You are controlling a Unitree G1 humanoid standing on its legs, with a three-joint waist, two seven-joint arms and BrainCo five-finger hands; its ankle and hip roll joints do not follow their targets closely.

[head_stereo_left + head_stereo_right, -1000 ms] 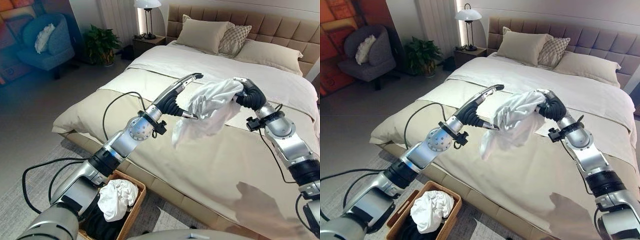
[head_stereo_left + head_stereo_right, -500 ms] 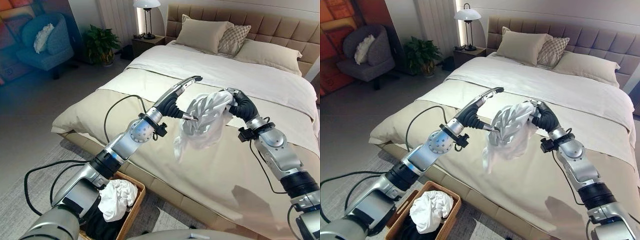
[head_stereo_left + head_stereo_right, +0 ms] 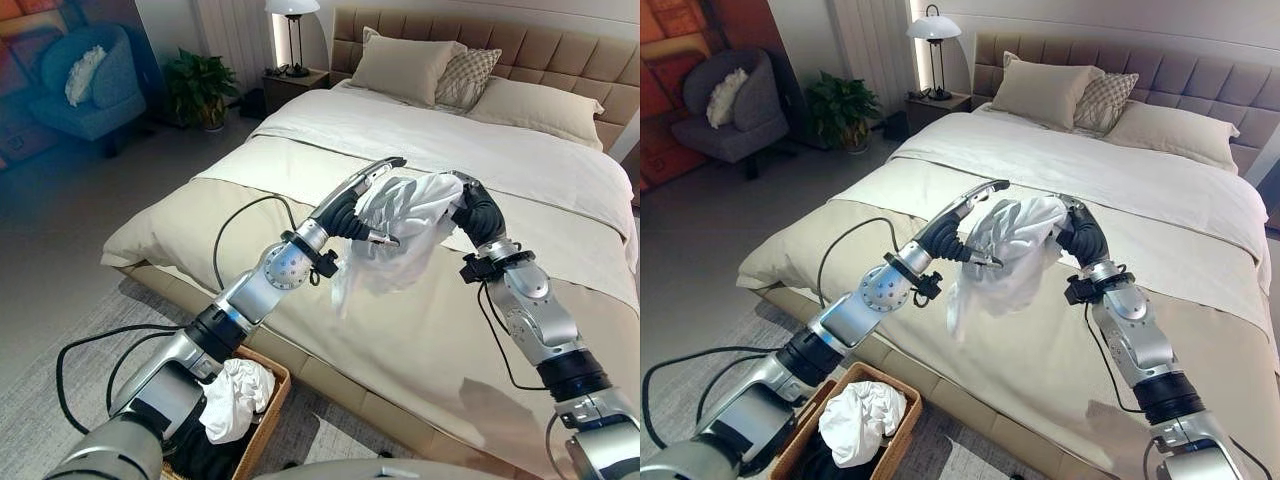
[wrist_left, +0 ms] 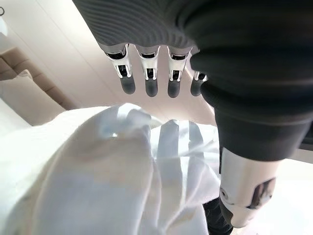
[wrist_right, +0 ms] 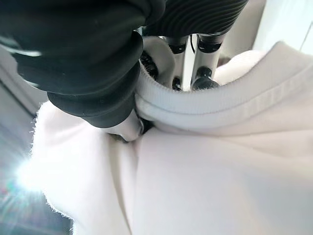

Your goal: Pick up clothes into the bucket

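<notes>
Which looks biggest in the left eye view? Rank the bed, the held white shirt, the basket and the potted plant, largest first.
1. Bed, far the largest.
2. White shirt, held up in the right hand.
3. Basket, nearer the camera and partly hidden by the arm.
4. Potted plant, the smallest.
</notes>
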